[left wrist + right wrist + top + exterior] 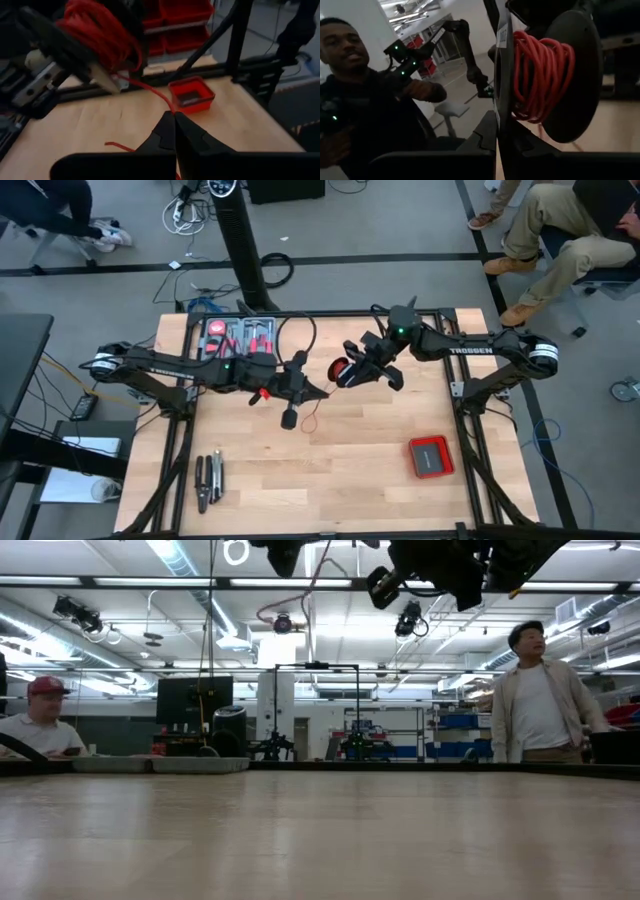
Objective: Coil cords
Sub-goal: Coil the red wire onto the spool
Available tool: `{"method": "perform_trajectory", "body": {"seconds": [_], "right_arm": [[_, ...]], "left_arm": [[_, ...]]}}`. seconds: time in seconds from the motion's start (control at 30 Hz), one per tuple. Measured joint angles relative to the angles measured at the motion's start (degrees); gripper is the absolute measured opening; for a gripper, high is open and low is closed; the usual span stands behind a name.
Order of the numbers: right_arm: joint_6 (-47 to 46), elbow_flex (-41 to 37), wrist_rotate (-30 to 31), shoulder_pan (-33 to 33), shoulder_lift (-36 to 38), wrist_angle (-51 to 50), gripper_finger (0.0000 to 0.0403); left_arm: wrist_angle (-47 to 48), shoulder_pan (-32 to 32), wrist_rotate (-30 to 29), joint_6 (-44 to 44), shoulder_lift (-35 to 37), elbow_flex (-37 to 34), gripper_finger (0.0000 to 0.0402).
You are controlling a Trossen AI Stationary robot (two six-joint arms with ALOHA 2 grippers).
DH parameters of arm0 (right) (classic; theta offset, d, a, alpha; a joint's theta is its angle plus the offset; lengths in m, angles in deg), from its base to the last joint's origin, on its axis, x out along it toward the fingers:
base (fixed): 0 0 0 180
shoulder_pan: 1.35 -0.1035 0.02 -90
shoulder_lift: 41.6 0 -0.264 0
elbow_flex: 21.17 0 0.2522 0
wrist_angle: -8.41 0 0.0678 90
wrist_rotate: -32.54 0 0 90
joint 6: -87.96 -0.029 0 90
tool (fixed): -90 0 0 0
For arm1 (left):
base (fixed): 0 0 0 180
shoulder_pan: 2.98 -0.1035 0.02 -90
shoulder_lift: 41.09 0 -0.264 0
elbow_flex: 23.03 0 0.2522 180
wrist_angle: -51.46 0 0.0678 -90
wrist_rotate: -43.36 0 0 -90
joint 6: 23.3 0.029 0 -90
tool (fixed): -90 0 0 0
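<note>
The cord is a thin red wire, mostly wound as a coil (pixel 540 75) on a black spool (pixel 341 370) held above the table's middle. One strand (pixel 150 90) runs from the coil (pixel 95 35) to my left gripper (pixel 175 116), which is shut on it just left of the spool (pixel 325 390). A loose tail (pixel 312 416) hangs below toward the table. My right gripper (pixel 496 119) is shut on the spool and comes in from the right (pixel 354 372). The low view shows both only as dark shapes at the top edge. My left gripper pinches a single strand of the red wire (pixel 171 109) between its two fingertips, a short way from the coil. The fingers point nearly level toward the spool. The strand runs fairly straight from coil to fingertips, and the tail (pixel 120 146) hangs slack below. My right gripper pinches the rim of one black flange of the spool (pixel 501 107) edge-on between its two fingers. The fingers come in about level from the table's right. The spool is lifted clear of the table, its coil standing out to one side of the fingers.
A flat red box (pixel 430 456) lies near the table's right front. Pliers (pixel 208 480) lie at the left front, and a tool tray (pixel 240 338) sits at the far edge. People sit and stand beyond the table (pixel 540 690). The wooden top (pixel 330 480) is bare between them.
</note>
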Motion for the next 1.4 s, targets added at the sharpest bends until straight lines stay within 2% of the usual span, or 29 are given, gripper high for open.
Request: {"method": "perform_trajectory", "body": {"seconds": [0.3, 0.63, 1.0, 1.2, 1.4], "right_arm": [[-1.00, 0.00, 1.43, -0.59, 0.02, -8.53, 0.0002], [-3.80, 0.00, 1.45, -1.03, 0.02, -12.14, 0.0002], [-12.00, 0.00, 1.38, -3.82, 0.04, -12.49, 0.0002], [-13.77, 0.00, 1.02, -4.28, 0.09, -12.49, 0.0001], [-11.04, 0.00, 2.17, -4.28, 0.15, -12.54, 0.0001]], "left_arm": [[1.10, 0.07, -5.29, 6.35, -0.02, 0.00, 0.0000], [1.59, 0.07, -8.25, 15.44, -0.02, 0.00, 0.0000], [-0.01, 0.15, -10.40, 28.29, -0.05, 0.00, 0.0000], [-0.48, 0.99, -10.69, 28.86, -0.05, 0.00, 0.0000], [0.85, 2.40, -13.30, 28.79, -0.05, 0.00, 0.0000]]}}
